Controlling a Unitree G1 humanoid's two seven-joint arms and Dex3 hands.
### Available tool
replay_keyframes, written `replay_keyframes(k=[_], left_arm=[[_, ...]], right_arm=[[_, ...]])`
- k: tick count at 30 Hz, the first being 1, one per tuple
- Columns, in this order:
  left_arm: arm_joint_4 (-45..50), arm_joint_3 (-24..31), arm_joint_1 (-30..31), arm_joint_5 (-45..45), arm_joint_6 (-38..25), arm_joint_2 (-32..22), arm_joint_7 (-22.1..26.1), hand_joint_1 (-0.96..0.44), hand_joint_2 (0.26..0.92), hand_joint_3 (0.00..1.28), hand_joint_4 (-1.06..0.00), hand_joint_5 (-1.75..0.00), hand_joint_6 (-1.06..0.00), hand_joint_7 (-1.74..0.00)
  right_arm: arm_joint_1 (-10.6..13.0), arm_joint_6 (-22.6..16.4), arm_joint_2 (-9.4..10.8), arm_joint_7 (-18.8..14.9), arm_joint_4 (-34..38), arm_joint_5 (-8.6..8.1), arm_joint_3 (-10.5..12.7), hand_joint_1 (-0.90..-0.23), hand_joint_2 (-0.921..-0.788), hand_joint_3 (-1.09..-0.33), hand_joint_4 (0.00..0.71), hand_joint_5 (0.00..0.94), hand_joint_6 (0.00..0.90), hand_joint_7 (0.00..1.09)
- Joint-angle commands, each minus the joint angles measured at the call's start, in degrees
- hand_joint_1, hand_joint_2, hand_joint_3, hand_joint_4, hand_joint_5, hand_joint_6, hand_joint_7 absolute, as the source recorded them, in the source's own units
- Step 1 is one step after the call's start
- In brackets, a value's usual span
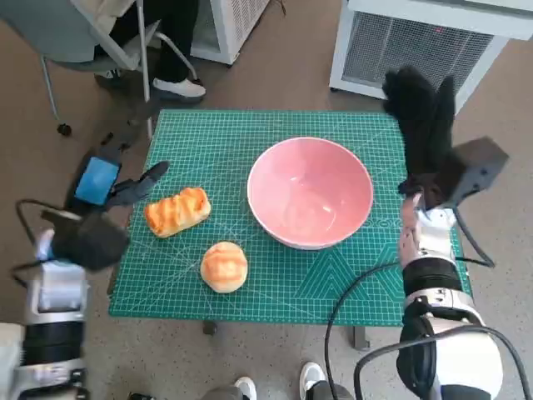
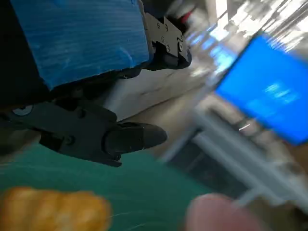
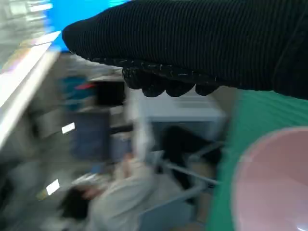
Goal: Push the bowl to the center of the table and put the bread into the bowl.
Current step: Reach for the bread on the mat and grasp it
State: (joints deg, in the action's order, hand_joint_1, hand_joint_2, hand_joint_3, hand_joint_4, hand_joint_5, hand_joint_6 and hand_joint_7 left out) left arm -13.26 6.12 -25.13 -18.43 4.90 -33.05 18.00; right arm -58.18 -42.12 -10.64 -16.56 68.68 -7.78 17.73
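A pink bowl [image 1: 310, 192] stands empty on the green cutting mat [image 1: 216, 133], right of its middle; its rim shows blurred in the right wrist view as the bowl [image 3: 274, 183]. A long ridged bread [image 1: 176, 211] lies at the mat's left side, seen as the bread [image 2: 53, 211] in the left wrist view. A round bun [image 1: 224, 266] lies near the front edge. My left hand [image 1: 112, 179] hovers at the mat's left edge, just left of the long bread, fingers apart, holding nothing. My right hand [image 1: 425, 125] is raised beyond the bowl's right side, fingers extended, empty.
A white grilled cabinet [image 1: 416, 42] stands behind the table on the right. A chair and a person's legs [image 1: 171, 50] are at the back left. Another person's shoes [image 1: 316, 383] show at the front edge. A black cable [image 1: 350, 308] hangs by my right forearm.
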Motion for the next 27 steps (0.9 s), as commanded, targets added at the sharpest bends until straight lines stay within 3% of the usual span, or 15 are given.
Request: replay_keyframes(k=[1, 7, 11, 18, 27], left_arm=[[2.58, -6.63, -3.25, -6.2, -14.25, -4.19, 8.66, -0.56, 0.921, 0.25, -0.25, 0.0, -0.27, -0.06], [1.93, -11.73, -5.72, -10.31, -20.12, -4.95, 12.27, -0.58, 0.921, 0.13, -0.2, 0.0, -0.25, -0.03], [1.41, -14.51, -7.27, -12.27, -23.2, -4.61, 13.36, -0.58, 0.919, 0.06, -0.17, 0.0, -0.24, -0.01], [-2.02, -17.76, -9.67, -13.42, -24.43, -3.42, 12.47, -0.58, 0.903, 0.01, -0.15, 0.0, -0.24, 0.0], [-9.96, -20.72, -13.64, -13.4, -23.44, -1.08, 10.73, -0.56, 0.895, 0.0, -0.14, 0.0, -0.24, 0.0]], right_arm=[[1.93, -10.0, 2.06, -11.16, -6.83, -5.11, -0.65, -0.601, -0.921, -0.78, 0.257, 0.018, 0.316, 0.01], [3.99, -15.55, 2.95, -19.73, -13.15, -9.78, -2.47, -0.597, -0.921, -0.761, 0.275, 0.019, 0.33, 0.02], [5.31, -17.82, 3.04, -23.23, -16.98, -11.32, -4.39, -0.595, -0.921, -0.753, 0.279, 0.017, 0.345, 0.03], [7.79, -20.48, 2.74, -23.99, -21.7, -10.99, -6.74, -0.596, -0.921, -0.751, 0.283, 0.014, 0.353, 0.03], [8.97, -21.67, 2.41, -22.45, -23.12, -10.16, -7.95, -0.601, -0.921, -0.755, 0.278, 0.007, 0.337, 0.02]])
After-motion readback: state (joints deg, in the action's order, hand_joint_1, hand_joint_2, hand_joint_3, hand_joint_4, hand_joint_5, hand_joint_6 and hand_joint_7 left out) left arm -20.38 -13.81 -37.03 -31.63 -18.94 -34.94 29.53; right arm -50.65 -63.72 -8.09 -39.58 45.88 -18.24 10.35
